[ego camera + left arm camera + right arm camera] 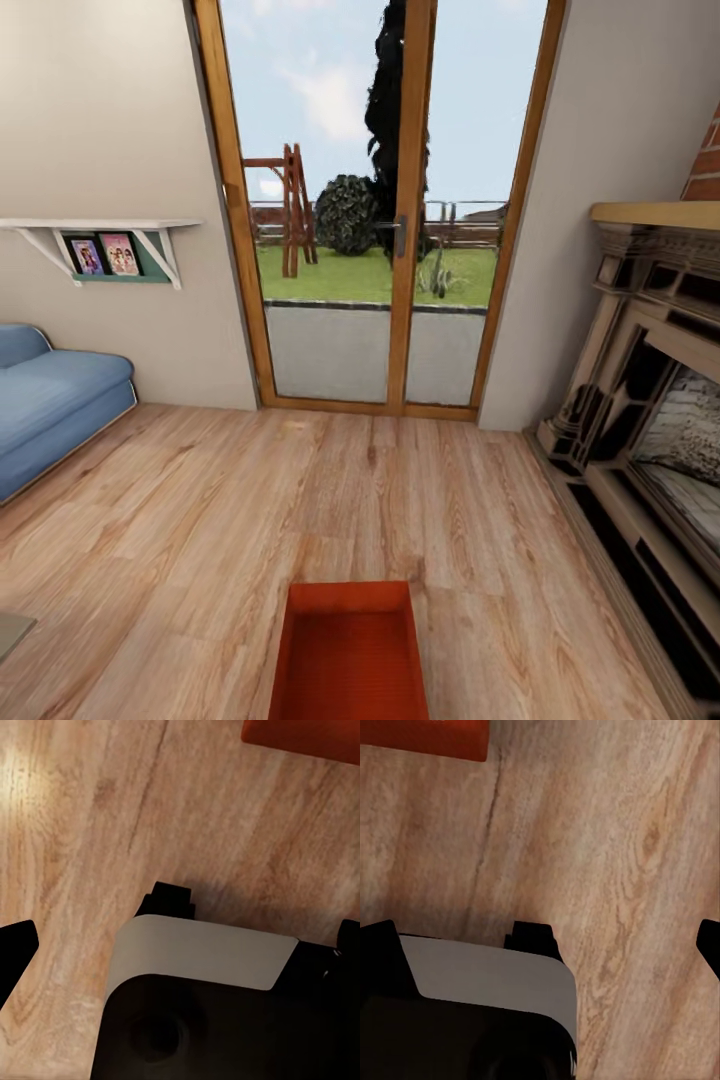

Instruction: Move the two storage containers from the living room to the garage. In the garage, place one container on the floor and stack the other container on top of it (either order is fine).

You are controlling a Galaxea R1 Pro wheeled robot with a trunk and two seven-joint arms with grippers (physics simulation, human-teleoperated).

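Orange-red storage container [348, 655] at 6 o'clock, ahead of base: collision risk when driving. Both claws open.

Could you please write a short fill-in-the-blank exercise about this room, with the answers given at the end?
1. The storage container rests on a floor made of ____ planks.
2. The sofa at the left of the head view is ____ in colour.
3. The fireplace stands on the ____ side of the head view.
4. Two framed pictures sit under a white ____.

Answers: wood; blue; right; shelf
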